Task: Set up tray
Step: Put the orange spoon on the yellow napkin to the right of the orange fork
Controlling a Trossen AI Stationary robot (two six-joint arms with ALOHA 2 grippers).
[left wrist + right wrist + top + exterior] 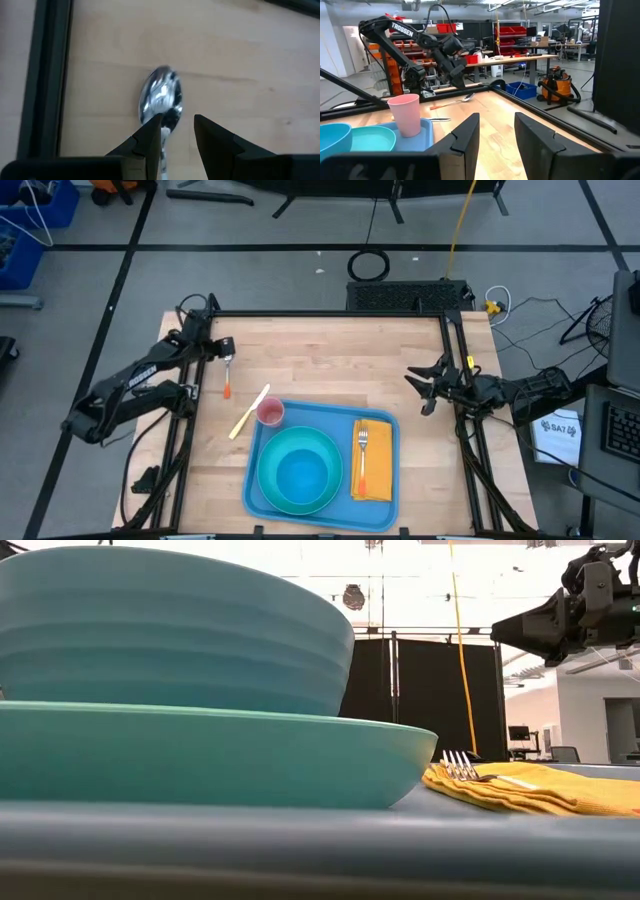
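Note:
The blue tray lies at the table's near middle. It holds a teal plate with a blue bowl, a yellow napkin with an orange-handled fork, and a pink cup in its far left corner. An orange-handled spoon lies flat on the wood left of the tray. My left gripper hovers open over the spoon's bowl, pointing down. My right gripper waits open at the table's right edge, raised.
A yellow-handled knife lies slanted on the wood beside the tray's far left corner. Black frame rails run along the table's far edge and both sides. Bare wood stretches between the two grippers, beyond the tray.

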